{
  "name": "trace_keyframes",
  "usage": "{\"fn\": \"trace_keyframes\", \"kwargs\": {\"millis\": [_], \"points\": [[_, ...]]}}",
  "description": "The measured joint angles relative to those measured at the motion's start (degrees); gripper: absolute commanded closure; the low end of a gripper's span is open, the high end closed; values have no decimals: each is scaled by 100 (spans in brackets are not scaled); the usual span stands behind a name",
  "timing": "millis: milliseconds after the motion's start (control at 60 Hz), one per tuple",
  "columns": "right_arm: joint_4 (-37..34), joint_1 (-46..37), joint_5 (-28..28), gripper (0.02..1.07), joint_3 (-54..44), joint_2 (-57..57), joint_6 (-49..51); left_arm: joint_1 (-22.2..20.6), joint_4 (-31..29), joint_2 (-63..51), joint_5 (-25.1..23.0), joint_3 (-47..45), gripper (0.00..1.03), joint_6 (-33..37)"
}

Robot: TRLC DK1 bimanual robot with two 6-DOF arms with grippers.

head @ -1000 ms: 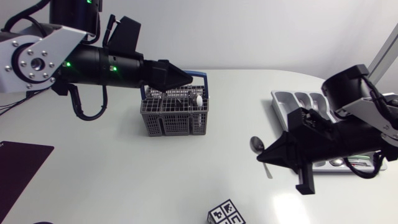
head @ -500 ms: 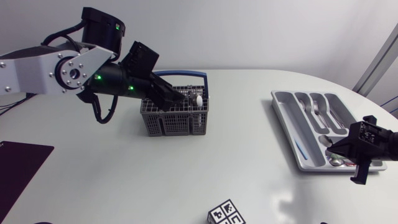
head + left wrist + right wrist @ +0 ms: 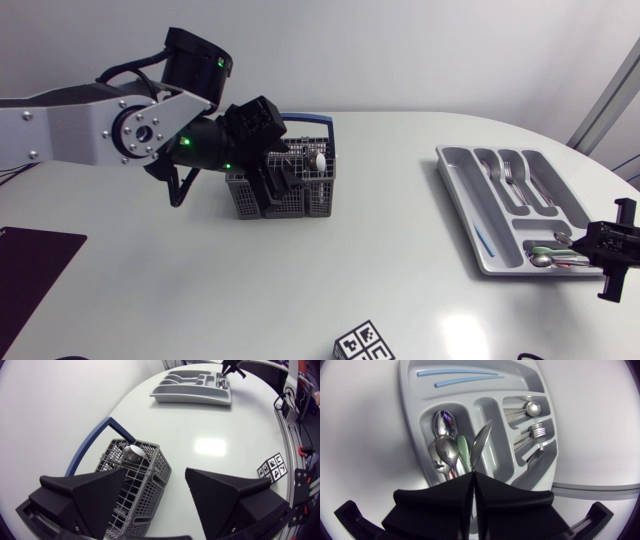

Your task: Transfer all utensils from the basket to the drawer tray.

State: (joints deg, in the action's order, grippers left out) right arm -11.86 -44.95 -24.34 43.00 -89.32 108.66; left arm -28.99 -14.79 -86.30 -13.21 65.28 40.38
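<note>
Spoon (image 3: pixel 480 444): shiny steel, handle betw. R fingers (image 3: pixel 440 502)

Field note: I'm operating in a robotics lab setup, not a kitchen. I'm seeing a bare white table (image 3: pixel 380 230) carrying staged props only: a grey cutlery basket (image 3: pixel 318 197) and a grey drawer tray (image 3: pixel 458 200) sitting loose on the tabletop. A cube printed with black-and-white marker patterns (image 3: pixel 363 343) is sitting near the table's edge. A dark mat (image 3: pixel 30 270) is lying at one corner. Green status lights (image 3: pixel 185 142) are glowing on my left arm (image 3: pixel 70 125).
</note>
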Motion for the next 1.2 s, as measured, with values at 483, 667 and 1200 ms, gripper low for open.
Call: {"fn": "trace_keyframes", "kwargs": {"millis": [483, 667, 1200], "points": [[282, -219, 101, 7, -621, 592, 282, -46, 42, -22, 529, -92, 20, 1880], [-125, 33, -109, 7, -962, 1314, 125, -72, 149, -254, 791, -83, 21, 2542], [-1329, 1537, -590, 7, -1272, 2763, -1211, 35, 240, -1049, 1270, 732, 44, 3954]]}}
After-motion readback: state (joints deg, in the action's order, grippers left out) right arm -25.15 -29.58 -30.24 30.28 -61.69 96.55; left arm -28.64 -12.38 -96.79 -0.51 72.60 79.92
